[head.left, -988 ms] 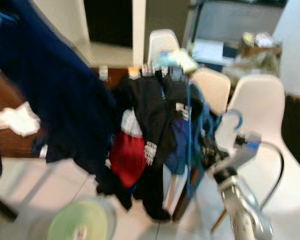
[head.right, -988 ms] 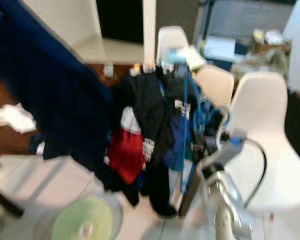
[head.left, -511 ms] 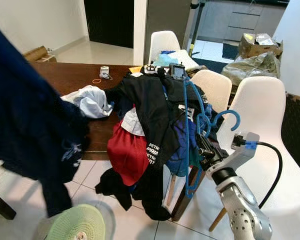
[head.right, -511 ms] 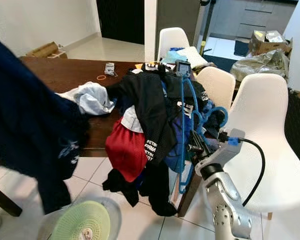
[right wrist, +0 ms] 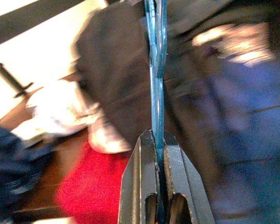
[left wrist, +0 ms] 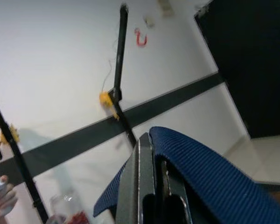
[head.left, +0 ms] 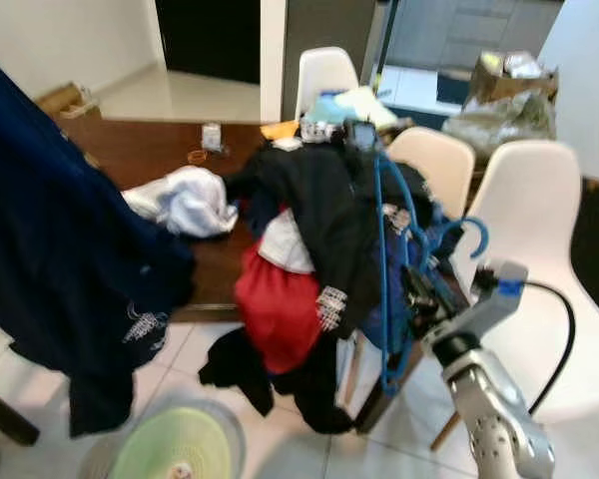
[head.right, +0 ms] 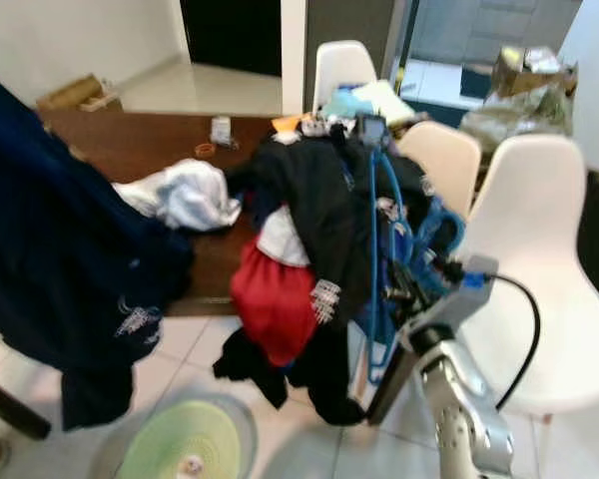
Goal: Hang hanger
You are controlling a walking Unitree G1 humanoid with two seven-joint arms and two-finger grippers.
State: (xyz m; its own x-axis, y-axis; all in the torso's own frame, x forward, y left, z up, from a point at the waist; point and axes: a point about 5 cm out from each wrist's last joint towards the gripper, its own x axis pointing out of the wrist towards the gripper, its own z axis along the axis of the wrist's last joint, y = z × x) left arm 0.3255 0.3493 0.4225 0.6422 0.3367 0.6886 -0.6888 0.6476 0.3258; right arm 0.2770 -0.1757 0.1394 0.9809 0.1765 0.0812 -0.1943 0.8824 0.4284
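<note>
My right gripper (right wrist: 157, 140) is clamped on the blue hanger (head.left: 384, 249), both black fingers pressed flat against its thin plastic edge, and it sits on the frame close to the neck, beside the heap of clothes (head.left: 319, 239) spilling off the brown table (head.left: 130, 160). The hanger stands upright against that heap, its hook (head.left: 469, 235) curling out toward the white chair (head.left: 539, 230). I judge it light and stiff, a narrow plastic loop that could flex or twist in my grip, and smooth enough to slip if I squeeze only the edge. A hold low on the frame would let it swing, so close to the neck under the hook looks like the steadier place. Clothes lie tangled close by, and they could snag on the lift.

My left gripper (left wrist: 151, 186) is closed on a thick fold of dark blue ribbed fabric (left wrist: 210, 172), which I take for the navy garment (head.left: 60, 230) hanging large on my left. That one is soft, floppy and heavier, dragging down toward the floor near the pale green basket (head.left: 175, 454)
</note>
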